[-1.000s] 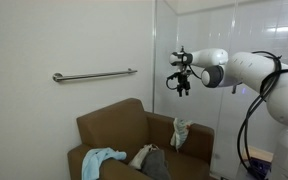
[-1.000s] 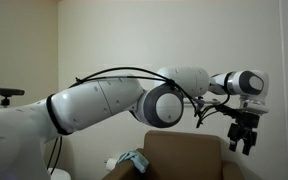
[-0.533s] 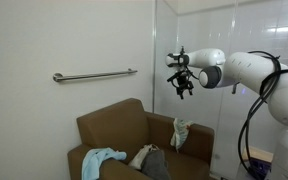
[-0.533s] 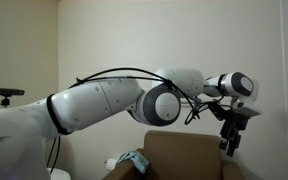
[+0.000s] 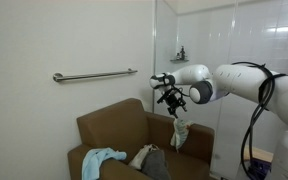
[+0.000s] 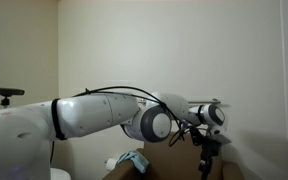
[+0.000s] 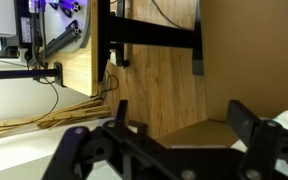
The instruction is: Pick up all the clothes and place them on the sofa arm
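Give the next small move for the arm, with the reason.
Probably lower the open, empty gripper toward the pale cloth: it hangs above the chair, and the pale cloth seems draped on the sofa arm below it.

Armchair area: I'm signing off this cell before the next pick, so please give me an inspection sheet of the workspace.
Surface: brown armchair, seat partly covered by cloth.
Job's things: light blue cloth at one side of the chair; dark grey cloth on the seat; pale mint cloth draped on the sofa arm.
Clutter: tools and equipment on a desk in the wrist view.
Grippers: hand open, empty, above the chair.
Cables: black cable looping along the robot arm; loose cables on the floor in the wrist view.
Surroundings: grey wall rail; wooden floor.
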Robot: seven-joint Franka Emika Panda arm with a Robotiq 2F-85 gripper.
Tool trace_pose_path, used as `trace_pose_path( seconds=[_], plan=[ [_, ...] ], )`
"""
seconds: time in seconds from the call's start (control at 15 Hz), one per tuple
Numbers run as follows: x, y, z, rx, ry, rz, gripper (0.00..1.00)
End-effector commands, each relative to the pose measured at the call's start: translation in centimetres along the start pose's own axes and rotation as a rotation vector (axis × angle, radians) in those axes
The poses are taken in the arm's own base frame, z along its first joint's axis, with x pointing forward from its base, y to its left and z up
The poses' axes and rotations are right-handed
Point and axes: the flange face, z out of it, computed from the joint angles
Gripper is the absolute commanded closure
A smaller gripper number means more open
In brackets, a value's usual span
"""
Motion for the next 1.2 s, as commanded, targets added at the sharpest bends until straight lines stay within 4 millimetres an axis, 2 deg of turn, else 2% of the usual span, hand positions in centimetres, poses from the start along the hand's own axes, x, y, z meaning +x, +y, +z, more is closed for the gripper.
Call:
trace_pose_path(
  seconds=[0.0, 0.07, 0.13, 0.33, 0.47, 0.53, 0.6, 0.73, 0.93, 1.13],
  plan=[
    [-0.3, -2.8, 3.8, -0.135, 0.109, -0.062, 0.00],
    [1.1, -2.4, 3.4, -0.131, 0.138, -0.041, 0.00],
    [-1.5, -3.3, 3.5, -0.112, 0.111, -0.021, 0.00],
    [0.3, -3.0, 3.9, -0.130, 0.132, -0.011, 0.00],
    [0.8, -2.5, 3.6, -0.123, 0.127, -0.007, 0.00],
    [1.1, -1.7, 3.1, -0.103, 0.077, 0.022, 0.00],
    [1.1, -1.8, 3.1, -0.091, 0.071, 0.002, 0.00],
    [0.5, -4.0, 3.8, -0.032, 0.072, 0.009, 0.00],
    [-3.2, -10.2, 6.7, 0.074, 0.123, 0.017, 0.00],
    [-7.3, -15.2, 10.3, 0.147, 0.203, -0.004, 0.00]
  ],
)
